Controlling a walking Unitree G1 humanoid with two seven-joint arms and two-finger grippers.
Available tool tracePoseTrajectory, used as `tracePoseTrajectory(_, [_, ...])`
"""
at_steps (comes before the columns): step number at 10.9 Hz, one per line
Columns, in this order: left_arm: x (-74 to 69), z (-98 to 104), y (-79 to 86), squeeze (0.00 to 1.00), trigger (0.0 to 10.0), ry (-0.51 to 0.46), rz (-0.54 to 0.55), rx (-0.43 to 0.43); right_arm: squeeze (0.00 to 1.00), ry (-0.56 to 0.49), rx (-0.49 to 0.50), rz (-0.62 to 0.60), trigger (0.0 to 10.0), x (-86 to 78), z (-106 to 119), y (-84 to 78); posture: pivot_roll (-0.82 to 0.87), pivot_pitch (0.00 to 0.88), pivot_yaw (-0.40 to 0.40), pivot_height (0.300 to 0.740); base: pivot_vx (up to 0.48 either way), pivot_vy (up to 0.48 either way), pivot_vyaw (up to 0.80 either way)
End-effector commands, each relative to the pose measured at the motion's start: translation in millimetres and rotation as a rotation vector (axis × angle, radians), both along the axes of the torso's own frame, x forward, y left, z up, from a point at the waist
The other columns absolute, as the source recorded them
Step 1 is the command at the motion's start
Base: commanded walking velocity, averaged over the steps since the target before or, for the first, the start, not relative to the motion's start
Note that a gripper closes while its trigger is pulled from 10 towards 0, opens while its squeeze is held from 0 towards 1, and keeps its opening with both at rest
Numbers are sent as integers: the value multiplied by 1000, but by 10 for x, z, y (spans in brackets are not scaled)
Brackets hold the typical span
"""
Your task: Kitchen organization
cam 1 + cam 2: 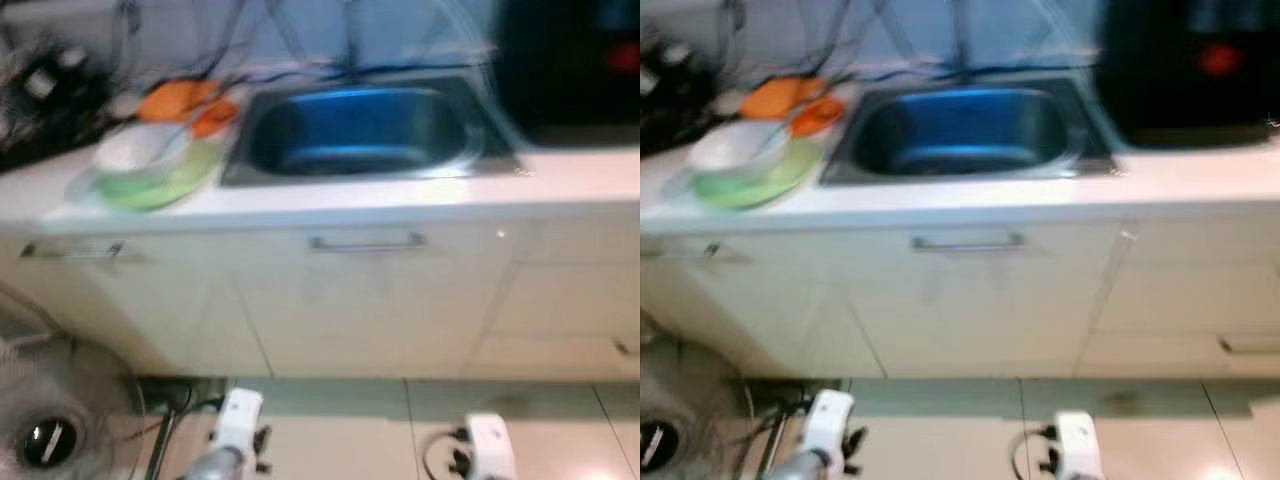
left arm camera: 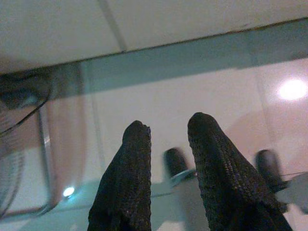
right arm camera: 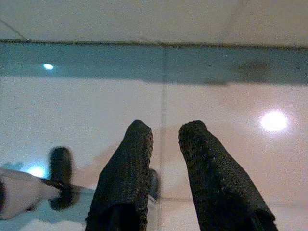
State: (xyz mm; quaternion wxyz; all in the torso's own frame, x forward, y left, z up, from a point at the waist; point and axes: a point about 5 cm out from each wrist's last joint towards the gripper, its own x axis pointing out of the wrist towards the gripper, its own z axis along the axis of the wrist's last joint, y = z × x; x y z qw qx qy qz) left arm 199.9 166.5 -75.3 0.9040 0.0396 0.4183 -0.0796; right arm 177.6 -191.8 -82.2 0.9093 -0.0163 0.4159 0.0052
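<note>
Head views blurred. I'm facing a white kitchen countertop [image 1: 560, 180] with a stainless steel sink basin [image 1: 355, 130] set into it, basin looks bare inside. On the counter just beside the sink, on my left: a stack of dishes — white bowl [image 1: 135, 148] sitting on a light green plate [image 1: 165, 178], with a clear plate edge sticking out under them toward the left. Behind the stack, orange plastic items [image 1: 190, 105], shape too blurred to tell, touching or nearly touching the sink's corner. Far left of the counter, a dark jumble of black objects and wires [image 1: 40, 90], can't make out what. On my right, a large black appliance [image 1: 1185, 65] with a red spot stands on the counter beside the sink.

Below the counter: cream cabinet doors [image 1: 370, 300] with a silver bar handle [image 1: 367, 241] under the sink, another handle on the left drawer. Glossy beige tiled floor [image 1: 350, 440]. Grey floor fan [image 1: 45, 425] lying low on my left by the cabinet.

Both my arms hang low, well below counter height. My left gripper [image 2: 168, 132] points at the floor near the cabinet base, two black fingers parted with a small gap, holding nothing. My right gripper [image 3: 166, 132] likewise over the tiles, fingers slightly apart, empty.
</note>
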Motion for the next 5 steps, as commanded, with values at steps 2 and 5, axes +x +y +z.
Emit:
tracePoseTrajectory(2, [-29, -15, 32, 0, 10000, 13, 7, 6, 0, 8, 8, 10, 10000, -23, -16, 43, 12, 58, 105, 740, 289, 0, 0])
tracePoseTrajectory(5, [-30, -15, 31, 0, 10000, 13, 5, 5, 0, 3, 9, 18, 10000, -19, -12, 45, 12, 60, 104, 740, 287, 0, 0])
